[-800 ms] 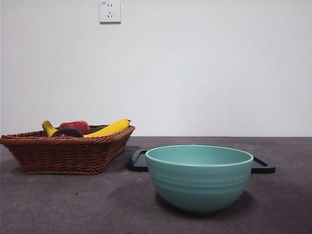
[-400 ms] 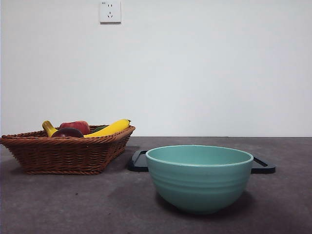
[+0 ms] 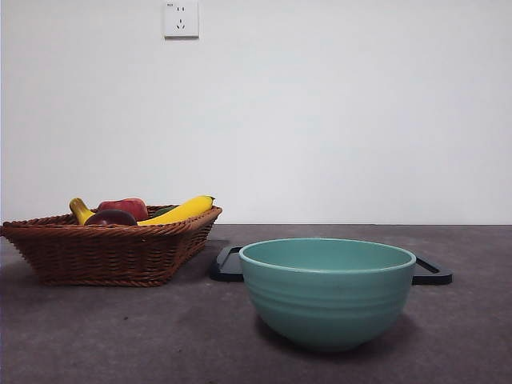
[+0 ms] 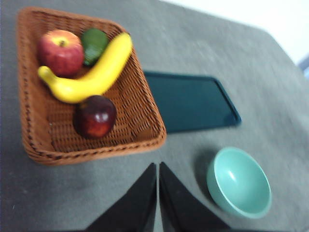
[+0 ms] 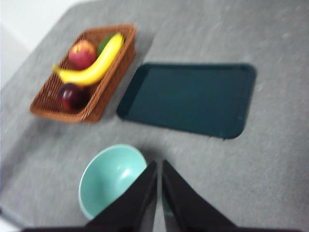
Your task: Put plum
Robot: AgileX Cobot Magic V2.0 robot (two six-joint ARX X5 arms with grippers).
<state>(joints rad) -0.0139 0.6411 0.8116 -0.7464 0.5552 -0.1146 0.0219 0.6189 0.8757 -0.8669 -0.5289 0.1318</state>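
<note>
The plum [image 4: 95, 116] is dark maroon and glossy. It lies in a brown wicker basket [image 4: 145, 104] beside a yellow banana [image 4: 89, 72] and a red apple [image 4: 61, 51]. It also shows in the front view [image 3: 110, 218] and in the right wrist view [image 5: 71, 95]. My left gripper [image 4: 158, 166] is shut and empty, high above the table near the basket's edge. My right gripper [image 5: 159, 165] is shut and empty, high above the table to the right of the teal bowl [image 5: 112, 179]. Neither gripper shows in the front view.
A teal bowl [image 3: 326, 290] stands at the front of the table. A dark flat tray [image 5: 188, 98] lies behind it, next to the basket [image 3: 104, 250]. A green fruit [image 4: 93, 42] lies in the basket's far corner. A wall socket [image 3: 180, 18] is on the white wall.
</note>
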